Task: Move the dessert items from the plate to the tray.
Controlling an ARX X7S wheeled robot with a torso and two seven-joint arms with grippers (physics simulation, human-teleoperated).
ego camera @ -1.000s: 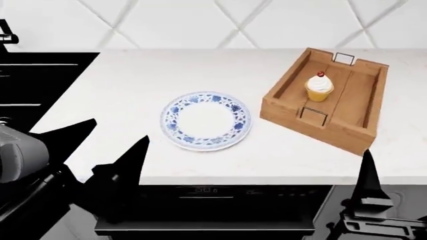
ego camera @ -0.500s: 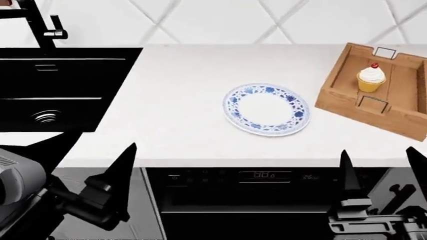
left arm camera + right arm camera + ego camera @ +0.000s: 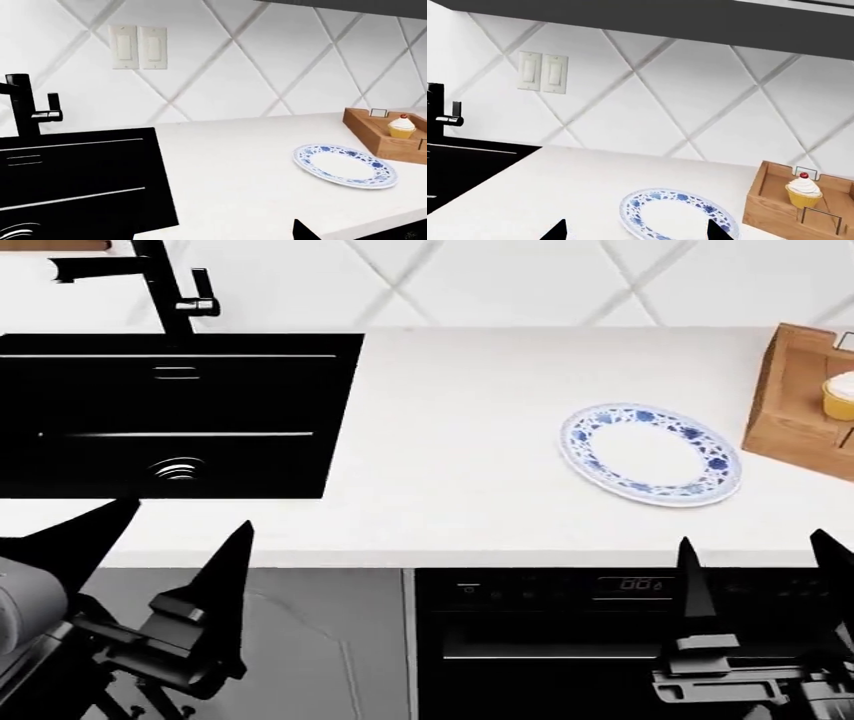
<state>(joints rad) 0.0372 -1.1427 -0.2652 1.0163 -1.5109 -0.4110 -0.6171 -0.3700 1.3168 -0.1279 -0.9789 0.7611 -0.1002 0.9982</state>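
**Inspector:** Arm positions?

**Assistant:** Both arms sit low, in front of the worktop [image 3: 454, 490] edge and clear of it. The left pincer [image 3: 154, 550] has its dark fingers spread wide, holding nothing. The right pincer [image 3: 761, 565] is likewise parted, its two fingers pointing upward, empty.

**Inspector:** Surface and surroundings?

**Assistant:** White worktop against a white wall with diagonal seams. A black sink [image 3: 174, 415] is set into its left part, with a black faucet [image 3: 167, 285] behind it. A pair of wall switches [image 3: 138, 47] shows above the sink side. A dark appliance front [image 3: 627, 625] with a small display runs beneath the worktop edge.

**Inspector:** Task items?

**Assistant:** The blue-and-white patterned plate [image 3: 649, 454] lies flat right of centre, nothing on it. The wooden tray [image 3: 774, 202] stands just beside it on the right, apart from it, partly cut off in the head view. The cupcake [image 3: 803, 192] stands upright inside the tray: yellow case, white swirled frosting, red cherry on top, a wire handle [image 3: 818, 217] near it. No ice cream cone appears in any view
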